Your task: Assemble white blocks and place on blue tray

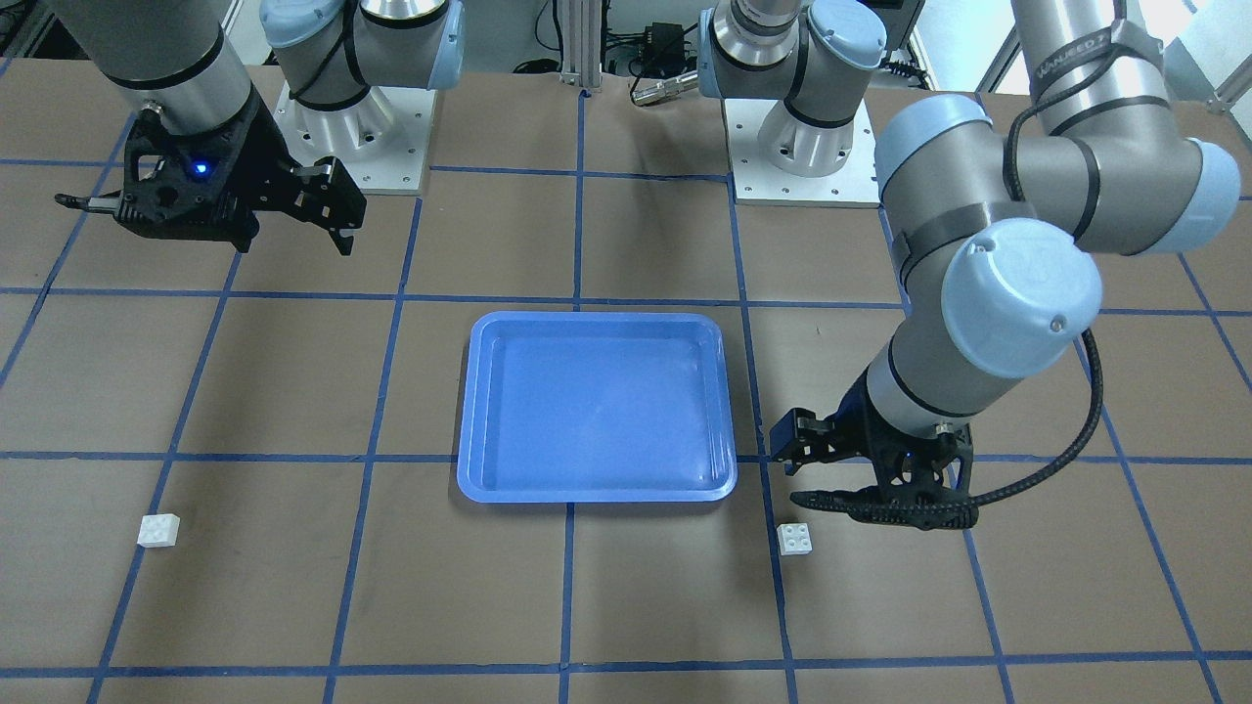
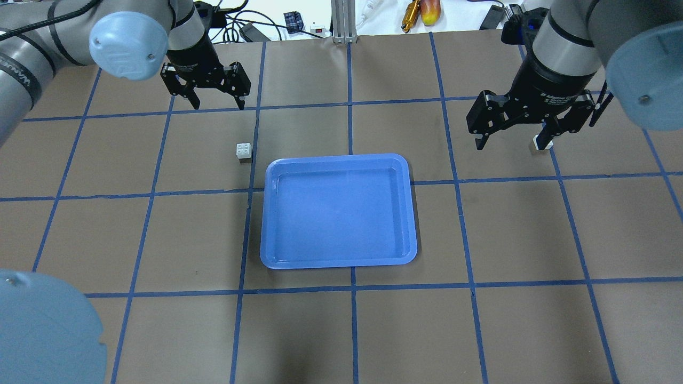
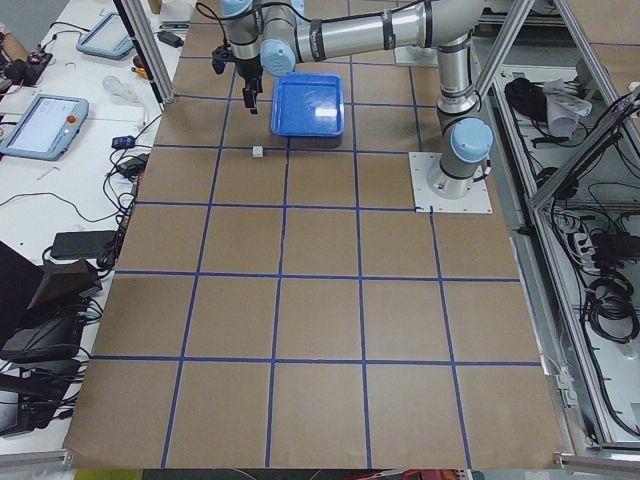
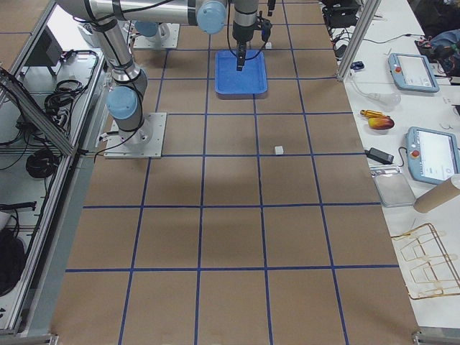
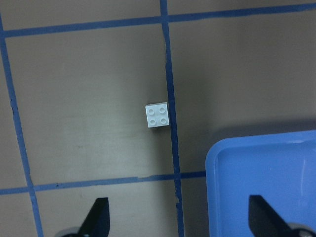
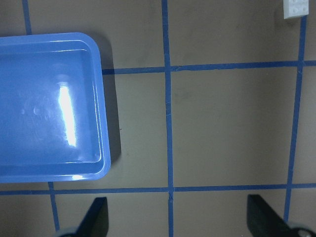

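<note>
The blue tray (image 1: pixel 597 495) lies empty at the table's middle; it also shows in the overhead view (image 2: pixel 339 263). One white block (image 2: pixel 244 151) stands studs up just off the tray's far left corner. My left gripper (image 2: pixel 217 102) is open and empty, raised near this block; the left wrist view shows the block (image 5: pixel 158 115) ahead of the open fingers, beside the tray's corner (image 5: pixel 256 140). The other white block (image 1: pixel 157 530) sits far out on my right side, partly hidden in the overhead view (image 2: pixel 541 143). My right gripper (image 2: pixel 512 140) is open, empty and raised.
The table is brown with a grid of blue tape lines. The two arm bases (image 1: pixel 357 147) stand at the robot's edge. Cables and tools (image 2: pixel 421 13) lie beyond the far edge. In the right wrist view the tray's rim (image 6: pixel 101 98) is at left and the block (image 6: pixel 295 8) at top right.
</note>
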